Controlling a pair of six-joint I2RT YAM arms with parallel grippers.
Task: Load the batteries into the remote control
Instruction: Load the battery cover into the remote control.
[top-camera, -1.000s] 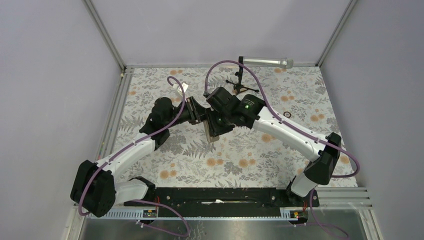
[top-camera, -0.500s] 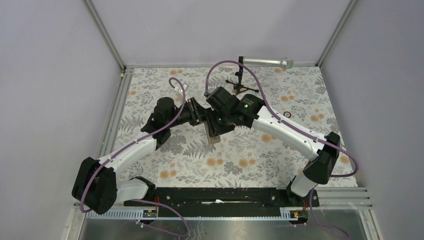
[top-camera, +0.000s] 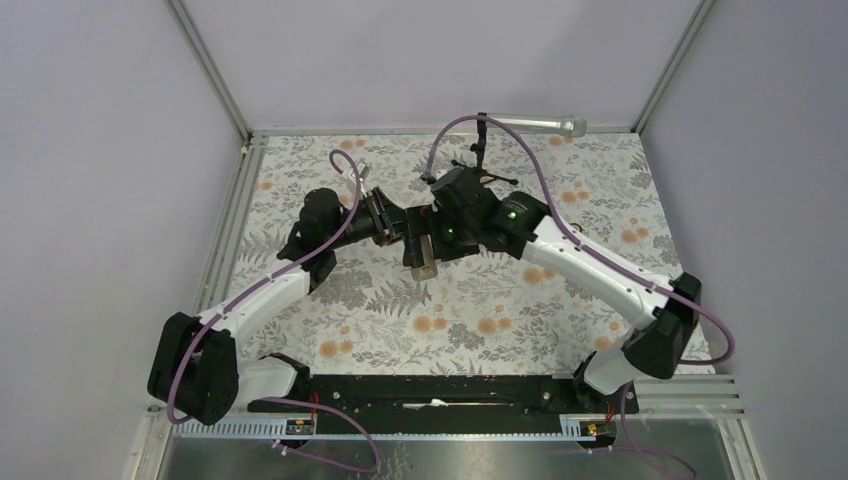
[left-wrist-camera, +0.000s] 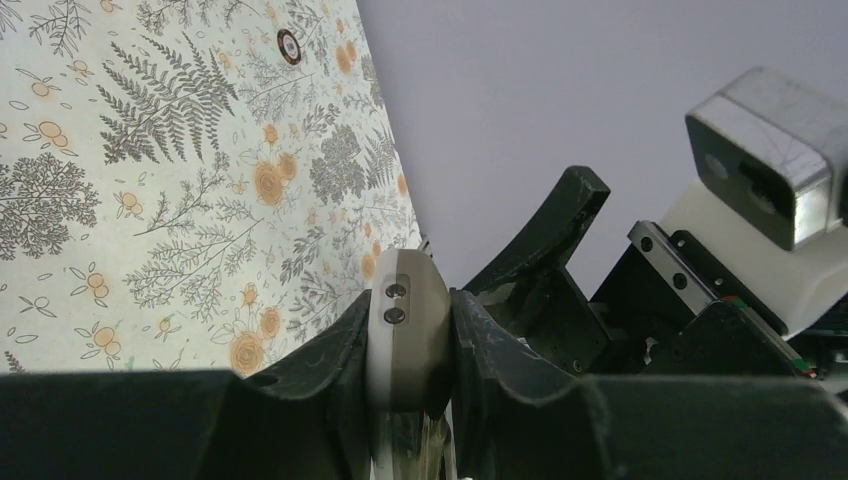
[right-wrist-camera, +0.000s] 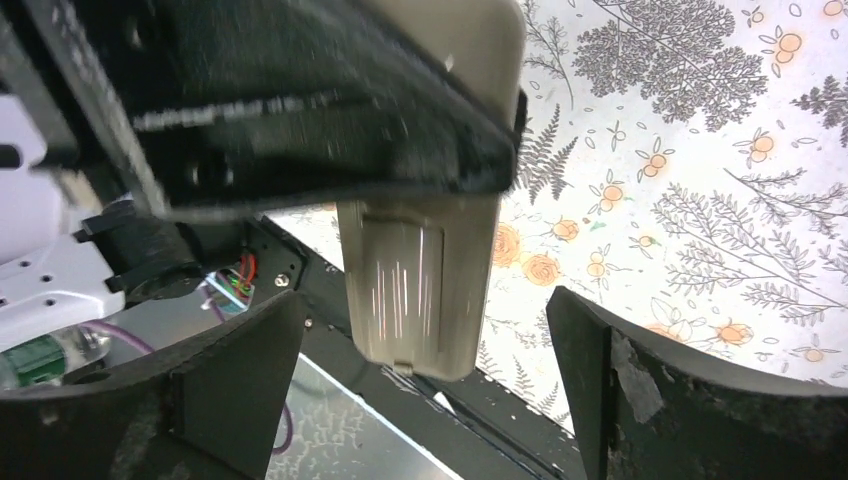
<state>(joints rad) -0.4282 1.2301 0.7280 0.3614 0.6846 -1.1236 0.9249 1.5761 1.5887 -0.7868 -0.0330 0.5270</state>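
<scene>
**Remote pinched at mid-table**

Over the fern-printed tablecloth (top-camera: 480, 320), the left gripper (left-wrist-camera: 408, 335) clamps the small white-and-tan oblong remote control (right-wrist-camera: 420, 280) by its edges. The right gripper (right-wrist-camera: 422, 300) gapes wide around it, not touching. Beyond stands a silver microphone on a black stand (top-camera: 530, 124).

Both my arms reach in from 7 and 5 o'clock, elbows bowed outward, wrists meeting just past centre toward 12. Left gripper (left-wrist-camera: 408, 300) points to 3 o'clock, fingers pinched tight on the remote control (top-camera: 424, 265). Right gripper (right-wrist-camera: 425, 300) faces 9 o'clock, fingers spread wide, touching nothing.
</scene>
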